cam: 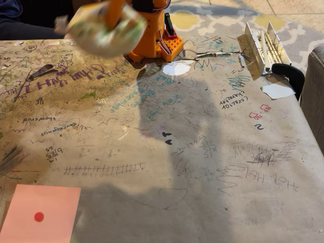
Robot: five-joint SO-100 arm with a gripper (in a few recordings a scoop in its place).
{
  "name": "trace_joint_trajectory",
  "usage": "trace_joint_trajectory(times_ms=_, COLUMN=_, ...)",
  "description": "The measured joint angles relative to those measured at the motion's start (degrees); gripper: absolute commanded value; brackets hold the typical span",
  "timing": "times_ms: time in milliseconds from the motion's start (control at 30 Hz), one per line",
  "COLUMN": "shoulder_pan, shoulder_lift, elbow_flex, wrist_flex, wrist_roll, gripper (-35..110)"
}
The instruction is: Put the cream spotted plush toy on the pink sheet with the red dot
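The cream spotted plush toy (104,31) hangs in the air at the top left of the fixed view, blurred by motion, cream with green spots. The orange gripper (112,19) comes down onto it from above and is shut on it; its fingertips are hidden in the plush. The pink sheet (43,212) with the red dot (39,216) lies flat at the near left corner of the table, far below the toy in the picture.
The orange arm base (152,43) stands at the table's far edge. White paper scraps lie near the base (176,68) and at the right (277,90). A black clamp (289,73) and a white rack (264,48) sit at the far right. A person's dark sleeve (12,12) shows top left.
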Motion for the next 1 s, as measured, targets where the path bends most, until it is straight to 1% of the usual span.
trace_joint_trajectory(times_ms=200, shoulder_pan=-6.9, shoulder_lift=11.7, elbow_flex=-8.6, wrist_flex=4.0, wrist_roll=4.0, gripper=0)
trace_joint_trajectory(times_ms=367, shoulder_pan=-8.2, shoulder_lift=11.6, elbow_flex=-11.5, wrist_flex=5.2, wrist_roll=4.2, gripper=0)
trace_joint_trajectory(times_ms=433, shoulder_pan=-7.1, shoulder_lift=8.0, elbow_flex=-10.9, wrist_flex=2.7, wrist_roll=4.2, gripper=0)
trace_joint_trajectory(times_ms=500, shoulder_pan=-4.7, shoulder_lift=-0.4, elbow_flex=-10.5, wrist_flex=-2.5, wrist_roll=4.2, gripper=0)
trace_joint_trajectory(times_ms=600, shoulder_pan=-0.8, shoulder_lift=-22.5, elbow_flex=-14.9, wrist_flex=-13.7, wrist_roll=5.8, gripper=1)
trace_joint_trajectory(times_ms=633, shoulder_pan=0.9, shoulder_lift=-30.4, elbow_flex=-18.4, wrist_flex=-15.9, wrist_roll=6.7, gripper=16)
trace_joint_trajectory(times_ms=667, shoulder_pan=2.3, shoulder_lift=-38.3, elbow_flex=-23.1, wrist_flex=-16.4, wrist_roll=8.0, gripper=24)
trace_joint_trajectory(times_ms=733, shoulder_pan=4.5, shoulder_lift=-54.7, elbow_flex=-34.2, wrist_flex=-11.6, wrist_roll=8.1, gripper=26)
trace_joint_trajectory(times_ms=867, shoulder_pan=6.2, shoulder_lift=-88.7, elbow_flex=-59.9, wrist_flex=9.4, wrist_roll=1.4, gripper=29)
trace_joint_trajectory(times_ms=900, shoulder_pan=6.8, shoulder_lift=-96.6, elbow_flex=-66.2, wrist_flex=11.8, wrist_roll=0.7, gripper=29)
trace_joint_trajectory(times_ms=933, shoulder_pan=7.1, shoulder_lift=-101.1, elbow_flex=-71.7, wrist_flex=12.0, wrist_roll=0.1, gripper=28)
trace_joint_trajectory(times_ms=1000, shoulder_pan=7.7, shoulder_lift=-101.2, elbow_flex=-81.2, wrist_flex=8.6, wrist_roll=-3.0, gripper=28)
